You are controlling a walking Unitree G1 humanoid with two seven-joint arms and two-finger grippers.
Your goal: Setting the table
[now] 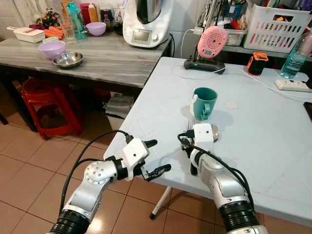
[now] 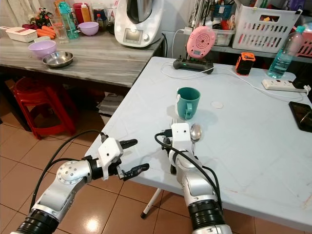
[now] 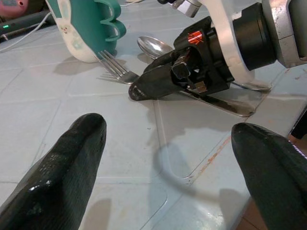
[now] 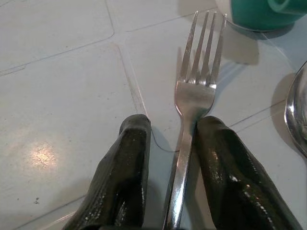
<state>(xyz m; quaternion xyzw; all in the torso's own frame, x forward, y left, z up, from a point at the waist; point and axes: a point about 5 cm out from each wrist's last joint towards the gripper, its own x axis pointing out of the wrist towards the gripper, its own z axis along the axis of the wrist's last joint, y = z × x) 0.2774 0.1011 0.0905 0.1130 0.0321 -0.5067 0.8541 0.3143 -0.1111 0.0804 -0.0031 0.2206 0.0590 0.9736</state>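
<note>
Fork (image 4: 194, 91), spoon (image 2: 195, 131) flat beside teal mug (image 2: 187, 102)

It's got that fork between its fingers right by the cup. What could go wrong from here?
The right gripper straddles the fork, but one finger looks barely in contact, so the thin handle could slip. The fork's tines point at the teal cup close ahead, so a forward push might knock it. The spoon lies right beside and could get dragged.

Right gripper (image 4: 170, 143) fingers flank a fork (image 4: 194, 91) lying on the table (image 4: 57, 72), tines toward a teal mug (image 4: 254, 12)
</note>
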